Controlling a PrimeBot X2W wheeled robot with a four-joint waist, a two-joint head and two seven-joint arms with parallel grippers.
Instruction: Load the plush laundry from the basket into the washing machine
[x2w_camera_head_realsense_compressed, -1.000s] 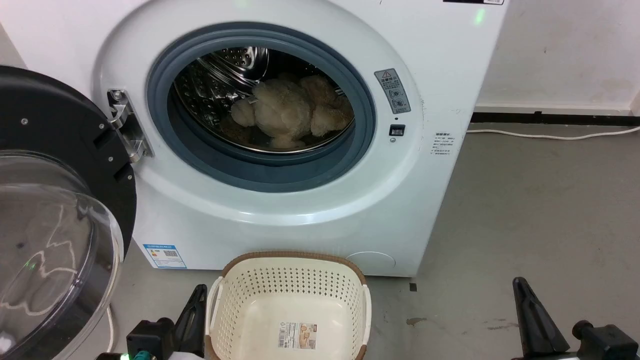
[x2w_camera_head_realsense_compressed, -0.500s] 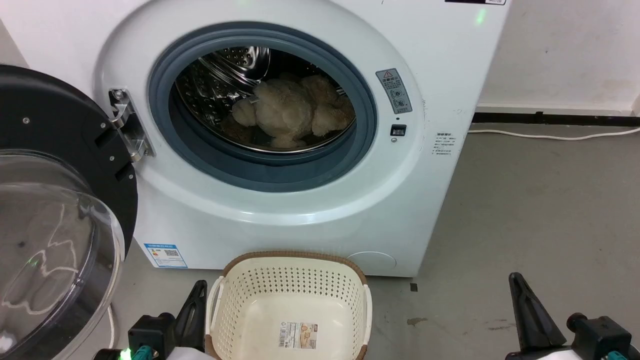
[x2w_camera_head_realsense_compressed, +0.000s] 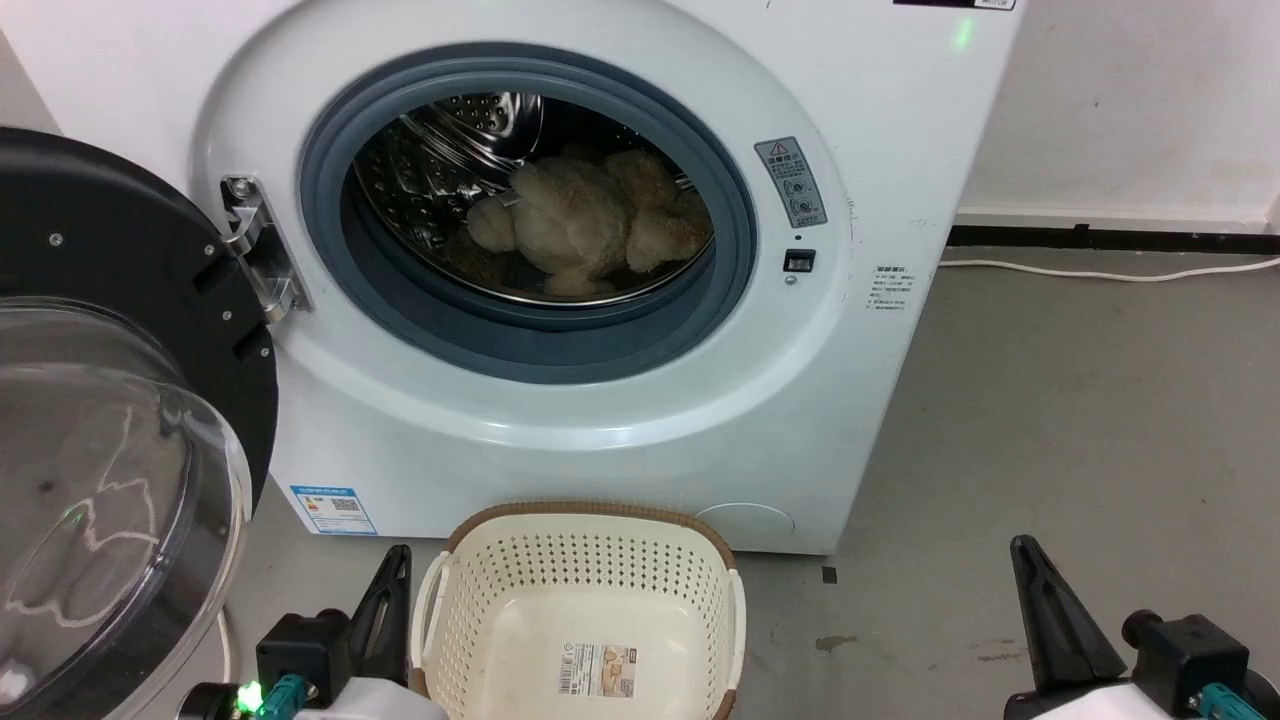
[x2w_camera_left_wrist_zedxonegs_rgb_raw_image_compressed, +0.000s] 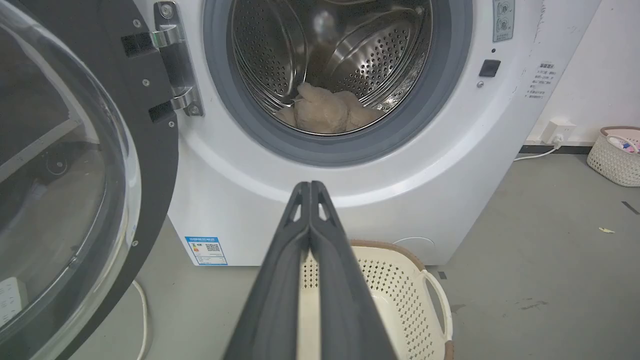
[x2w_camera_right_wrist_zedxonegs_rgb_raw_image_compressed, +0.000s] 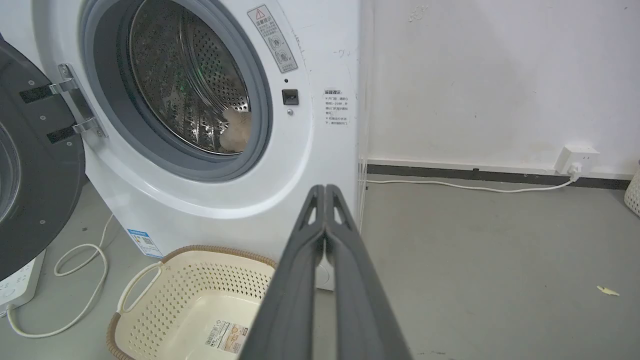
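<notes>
1. The plush laundry (x2w_camera_head_realsense_compressed: 590, 232) lies on the bottom of the steel drum (x2w_camera_head_realsense_compressed: 450, 150) inside the washing machine (x2w_camera_head_realsense_compressed: 600, 430). Its long axis runs side to side across the drum, with a small pale lobe at its left end.
2. Its lower edge is hidden behind the grey ring (x2w_camera_head_realsense_compressed: 530, 345). In the right wrist view just a pale scrap of it shows past that ring. Any tag is too small to make out.
3. The basket (x2w_camera_head_realsense_compressed: 560, 570) stands mouth up on the floor at the foot of the machine's front, a label sticker (x2w_camera_head_realsense_compressed: 597, 668) on its bottom. Its near rim is cut off by the head view's lower edge.
4. The door (x2w_camera_head_realsense_compressed: 140, 300) hangs open at the left, partly out of frame.
5. The left gripper (x2w_camera_head_realsense_compressed: 398, 565), just beside the basket's left handle, has its jaws pressed together on nothing. The right gripper (x2w_camera_head_realsense_compressed: 1022, 555), well apart to the right, is likewise pressed together.
</notes>
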